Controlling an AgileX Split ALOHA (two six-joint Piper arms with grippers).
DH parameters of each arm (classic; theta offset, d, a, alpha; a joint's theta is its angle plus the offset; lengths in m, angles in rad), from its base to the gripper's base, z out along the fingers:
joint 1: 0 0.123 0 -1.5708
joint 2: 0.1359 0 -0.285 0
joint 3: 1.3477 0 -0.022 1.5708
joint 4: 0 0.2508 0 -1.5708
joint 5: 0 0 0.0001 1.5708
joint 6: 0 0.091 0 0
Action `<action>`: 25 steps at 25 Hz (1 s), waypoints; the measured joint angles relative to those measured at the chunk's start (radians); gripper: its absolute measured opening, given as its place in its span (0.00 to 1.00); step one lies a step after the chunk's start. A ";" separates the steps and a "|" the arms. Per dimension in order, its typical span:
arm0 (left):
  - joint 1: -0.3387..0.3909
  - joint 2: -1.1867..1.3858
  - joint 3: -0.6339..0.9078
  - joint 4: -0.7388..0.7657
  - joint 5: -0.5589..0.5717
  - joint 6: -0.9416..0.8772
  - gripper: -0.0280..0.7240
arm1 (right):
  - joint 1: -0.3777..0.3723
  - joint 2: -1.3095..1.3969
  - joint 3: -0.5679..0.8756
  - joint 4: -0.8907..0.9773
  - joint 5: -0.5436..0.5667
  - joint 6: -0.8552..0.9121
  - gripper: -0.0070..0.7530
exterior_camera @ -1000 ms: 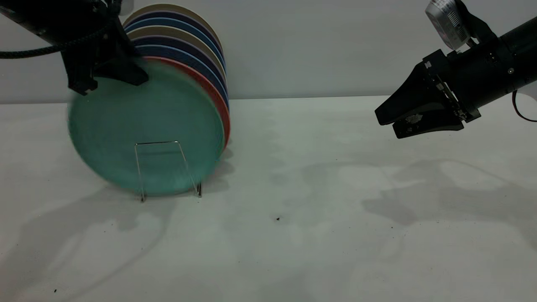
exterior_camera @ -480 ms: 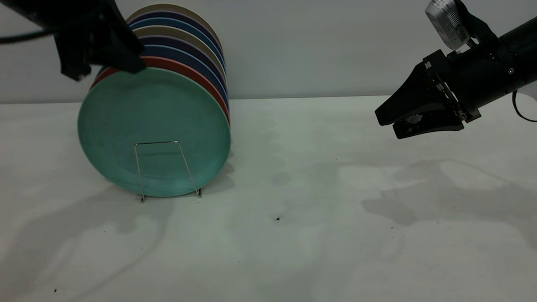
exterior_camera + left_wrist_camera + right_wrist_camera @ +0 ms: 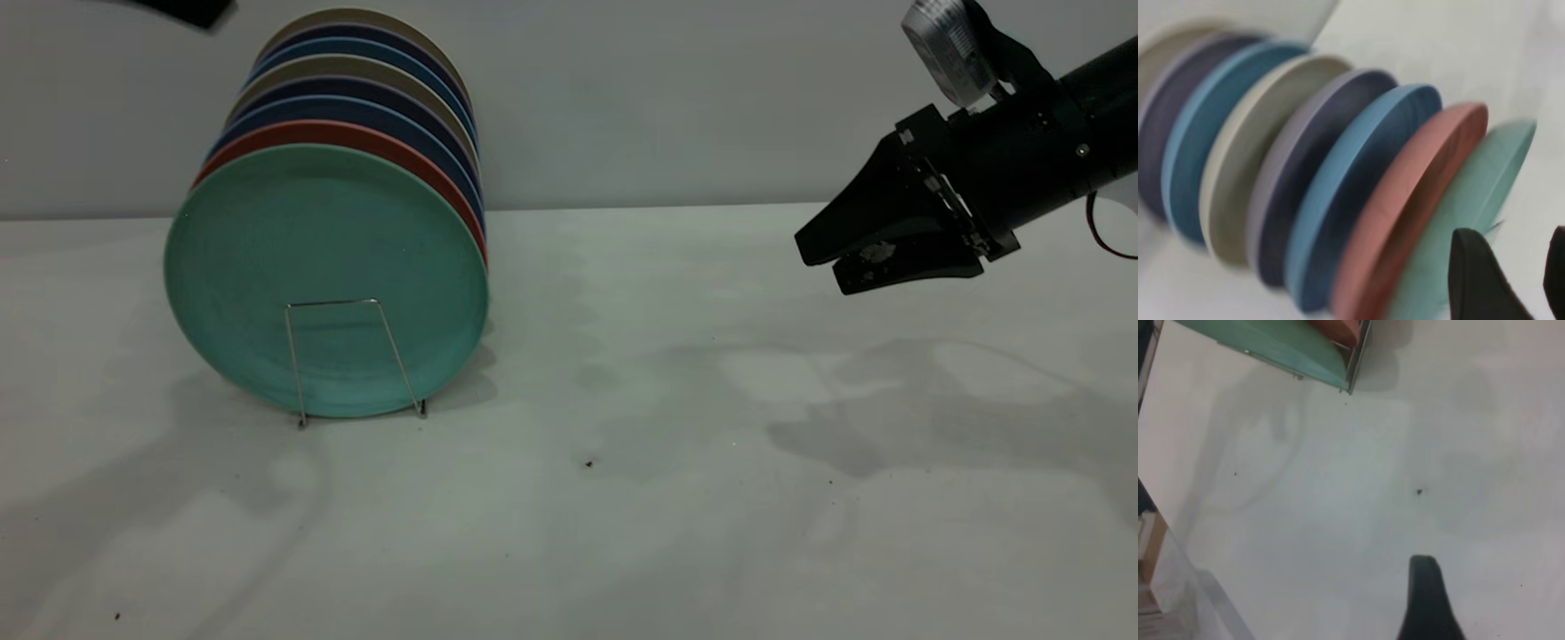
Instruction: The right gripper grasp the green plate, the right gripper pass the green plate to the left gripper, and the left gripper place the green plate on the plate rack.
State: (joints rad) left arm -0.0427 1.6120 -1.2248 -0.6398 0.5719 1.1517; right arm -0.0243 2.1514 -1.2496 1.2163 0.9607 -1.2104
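Green plate (image 3: 325,280) upright in plate rack (image 3: 356,360), frontmost of the stack, just beyond left gripper (image 3: 1511,280), jaws spread, empty. Right gripper (image 3: 822,262) well apart above tabletop (image 3: 622,498), jaws mostly open.

Green plate (image 3: 325,267) teal-green, plain; behind it salmon-pink plate (image 3: 356,133), then blue, beige plates; rack (image 3: 351,356) silver wire; grippers black.
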 joint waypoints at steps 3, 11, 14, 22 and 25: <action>0.050 -0.054 0.000 0.034 0.044 -0.436 0.42 | 0.004 -0.007 0.000 -0.031 -0.010 0.039 0.71; 0.121 -0.112 0.000 0.303 0.182 -0.878 0.49 | 0.126 -0.168 -0.037 -0.586 -0.139 0.457 0.71; 0.121 -0.113 0.000 0.335 0.255 -0.878 0.62 | 0.197 -0.257 -0.057 -0.826 -0.142 0.677 0.71; 0.121 -0.164 0.000 0.351 0.402 -0.938 0.77 | 0.285 -0.502 -0.068 -1.241 0.136 1.109 0.71; 0.121 -0.200 0.000 0.357 0.465 -0.940 0.77 | 0.285 -0.586 -0.068 -1.295 0.242 1.169 0.71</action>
State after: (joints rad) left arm 0.0781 1.4120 -1.2248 -0.2828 1.0366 0.2120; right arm 0.2605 1.5653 -1.3174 -0.0784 1.2026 -0.0418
